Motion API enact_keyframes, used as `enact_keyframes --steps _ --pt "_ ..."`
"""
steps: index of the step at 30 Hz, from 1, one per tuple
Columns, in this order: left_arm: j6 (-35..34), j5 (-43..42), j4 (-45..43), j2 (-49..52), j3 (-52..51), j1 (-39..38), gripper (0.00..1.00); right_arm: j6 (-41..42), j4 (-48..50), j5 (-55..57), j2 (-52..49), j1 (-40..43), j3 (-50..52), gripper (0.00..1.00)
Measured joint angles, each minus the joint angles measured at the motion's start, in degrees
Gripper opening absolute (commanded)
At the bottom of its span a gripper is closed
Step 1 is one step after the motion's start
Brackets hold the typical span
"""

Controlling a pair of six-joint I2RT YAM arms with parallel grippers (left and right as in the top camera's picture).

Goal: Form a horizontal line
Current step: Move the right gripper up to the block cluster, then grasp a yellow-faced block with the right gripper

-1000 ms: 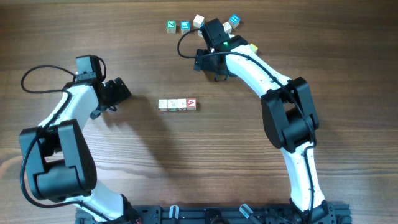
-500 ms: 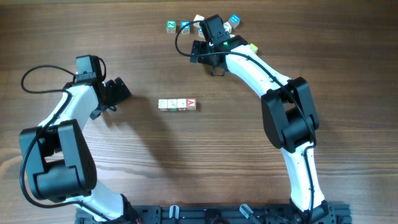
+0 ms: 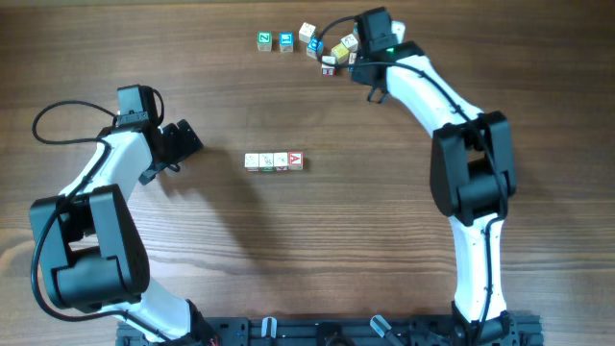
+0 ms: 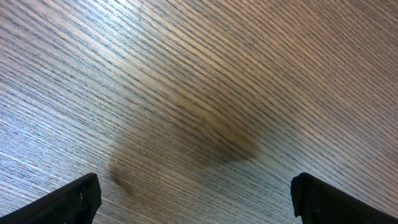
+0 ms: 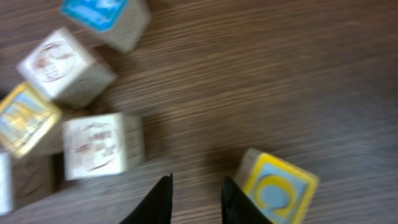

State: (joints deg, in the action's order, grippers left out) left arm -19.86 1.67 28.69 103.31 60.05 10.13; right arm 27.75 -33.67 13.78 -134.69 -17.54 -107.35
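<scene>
The left arm and right arm share 1 build: glossy white links joined by bulky black housings. A thin black cable trails behind the left claw, and a second cable behind the right claw. Each claw has 2 matte black fingers. A black base rail carries both arms.

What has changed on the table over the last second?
The right arm swung rightward and toward the table's far edge, uncovering loose cubes it had hidden; the right gripper holds nothing. The left arm, the four-cube row and two far-left cubes stayed put.
</scene>
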Motion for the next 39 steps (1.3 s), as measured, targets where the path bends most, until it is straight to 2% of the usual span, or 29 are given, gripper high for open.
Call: enact_keyframes --steps 4,8,11,19,21,24,30,32,34,39 --pt "0.0 0.0 0.0 0.0 0.0 0.0 1.00 5.6 -1.7 0.2 0.0 0.7 0.0 0.54" --pt "0.0 0.0 0.0 0.0 0.0 0.0 1.00 7.6 -2.7 0.2 0.0 0.7 0.0 0.58" --pt "0.0 0.0 0.0 0.0 0.0 0.0 1.00 7.6 -9.6 -0.7 0.0 0.7 0.1 0.59" --pt "0.0 0.0 0.0 0.0 0.0 0.0 1.00 -0.7 -14.5 -0.4 0.0 1.8 1.1 0.60" --pt "0.0 0.0 0.0 0.0 0.0 0.0 1.00 -2.1 -14.8 -0.4 0.1 3.2 1.1 0.66" --pt "0.0 0.0 0.0 0.0 0.0 0.0 1.00 -7.5 -14.6 -0.9 0.2 6.1 1.1 0.68" --pt "0.0 0.0 0.0 0.0 0.0 0.0 1.00 -14.4 -4.5 -2.3 0.2 8.0 1.4 0.67" --pt "0.0 0.0 0.0 0.0 0.0 0.0 1.00 -16.9 -2.1 -4.8 0.2 8.0 1.4 0.61" --pt "0.0 0.0 0.0 0.0 0.0 0.0 1.00 -18.6 -1.8 -6.5 0.2 7.9 1.4 0.55" --pt "0.0 0.0 0.0 0.0 0.0 0.0 1.00 -19.1 -3.3 -7.4 0.2 7.9 1.4 0.49"
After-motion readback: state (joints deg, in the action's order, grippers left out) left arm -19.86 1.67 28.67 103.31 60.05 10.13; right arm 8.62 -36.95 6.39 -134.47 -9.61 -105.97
